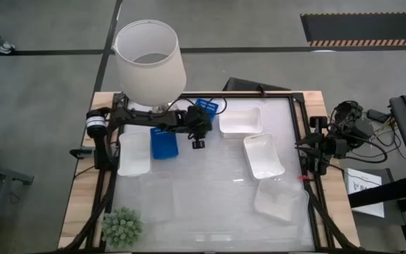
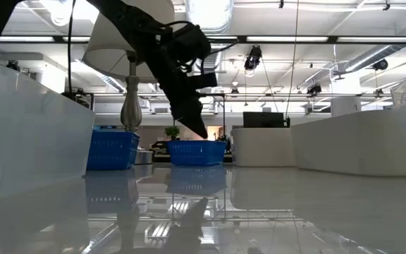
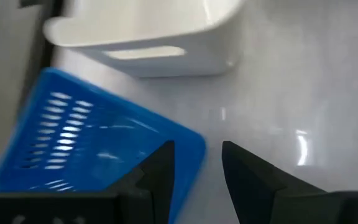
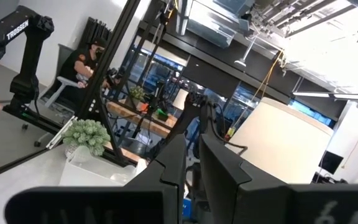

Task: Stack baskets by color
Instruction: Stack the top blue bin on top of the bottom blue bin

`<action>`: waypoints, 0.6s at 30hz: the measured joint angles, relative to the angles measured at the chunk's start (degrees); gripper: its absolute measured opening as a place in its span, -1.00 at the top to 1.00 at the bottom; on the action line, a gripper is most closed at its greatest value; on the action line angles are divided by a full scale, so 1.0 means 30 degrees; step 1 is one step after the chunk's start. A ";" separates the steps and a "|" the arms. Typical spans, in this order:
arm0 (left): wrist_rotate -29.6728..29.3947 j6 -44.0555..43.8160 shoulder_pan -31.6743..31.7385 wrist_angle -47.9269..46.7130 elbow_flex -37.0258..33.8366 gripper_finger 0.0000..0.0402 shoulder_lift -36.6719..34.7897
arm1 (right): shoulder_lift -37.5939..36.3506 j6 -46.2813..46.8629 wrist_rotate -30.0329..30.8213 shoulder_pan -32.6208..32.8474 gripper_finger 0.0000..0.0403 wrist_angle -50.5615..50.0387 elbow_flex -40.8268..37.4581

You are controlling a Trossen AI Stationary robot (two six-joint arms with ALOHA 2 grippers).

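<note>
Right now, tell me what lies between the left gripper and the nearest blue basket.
Nothing: in the left wrist view the open left gripper hangs at the blue basket's corner, with basket and bare table showing between its fingers.

Slotted blue plastic basket (image 1: pixel 164 144), glossy tabletop (image 1: pixel 210 190)

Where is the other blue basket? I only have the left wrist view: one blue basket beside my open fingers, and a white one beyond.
Observer: The second blue basket sits just right of the leftmost white basket, under your arm.
Operator: How many whites are out?
Observer: Three white baskets: one left of your near blue basket, two more to its right.
Operator: Is the right arm close?
Observer: No, the right gripper waits at the table's right edge.
</note>
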 joint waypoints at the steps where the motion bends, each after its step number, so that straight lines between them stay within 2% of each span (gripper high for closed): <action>1: 0.0105 0.0000 -0.0001 0.0012 0.0000 0.41 0.0167 | 0.0000 -0.0060 0.0000 0.0000 0.81 0.0000 0.0000; 12: 0.0087 -0.0002 0.0215 0.0615 -0.0022 0.43 0.1434 | 0.0000 -0.0176 0.0000 0.0004 0.81 0.0015 0.0000; 15: 0.0094 -0.0002 0.0208 0.0563 -0.0027 0.54 0.1538 | 0.0015 -0.0168 0.0003 0.0005 0.81 0.0007 0.0000; 18: 0.0094 -0.0016 0.0208 0.0647 -0.0022 0.74 0.1508 | 0.0015 -0.0168 0.0000 0.0000 0.81 0.0007 0.0000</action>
